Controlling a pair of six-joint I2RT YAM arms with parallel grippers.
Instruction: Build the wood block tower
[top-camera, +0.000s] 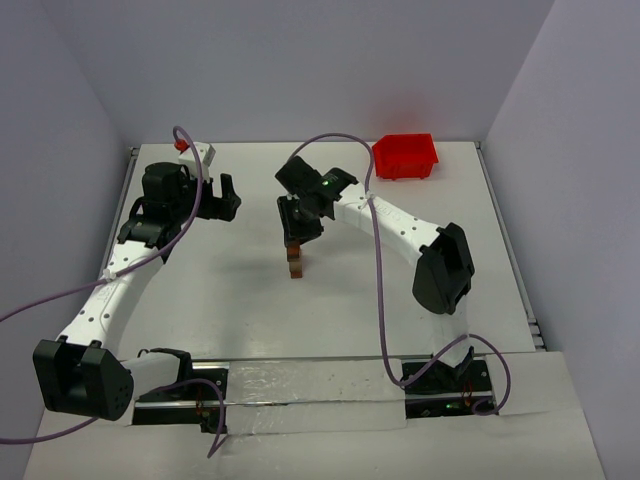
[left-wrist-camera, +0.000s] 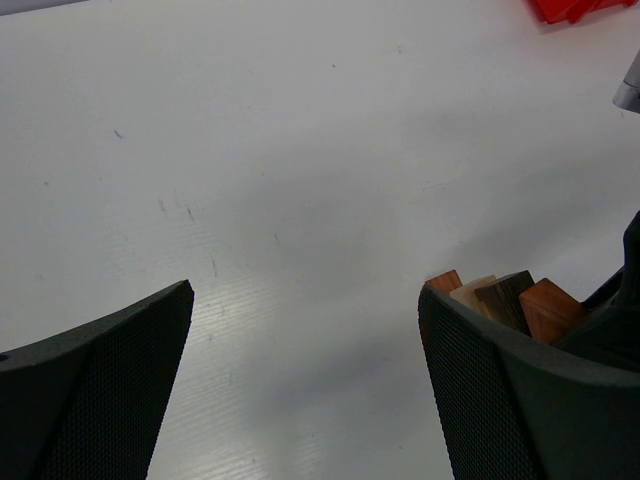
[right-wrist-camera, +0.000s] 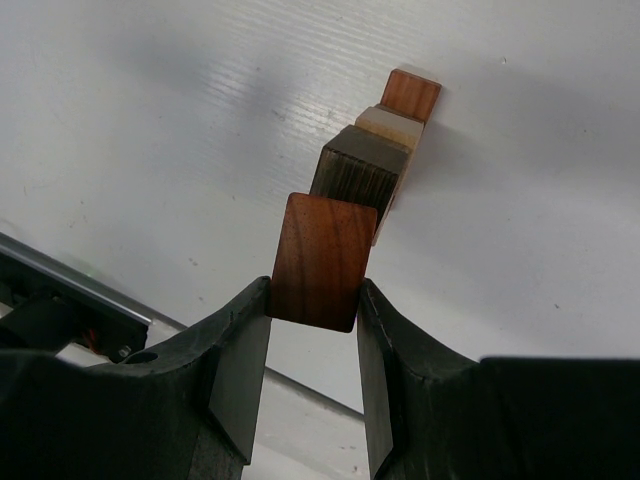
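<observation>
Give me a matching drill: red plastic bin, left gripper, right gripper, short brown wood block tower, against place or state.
1. red plastic bin
2. left gripper
3. right gripper
4. short brown wood block tower

A. shut on a reddish-brown wood block
B. far edge of the white table, right side
C. open, holding nothing
D. mid-table, under a gripper

Pairs: 1-B, 2-C, 3-A, 4-D

No readable text, no labels or numbers, any fine print perhaps too small
</observation>
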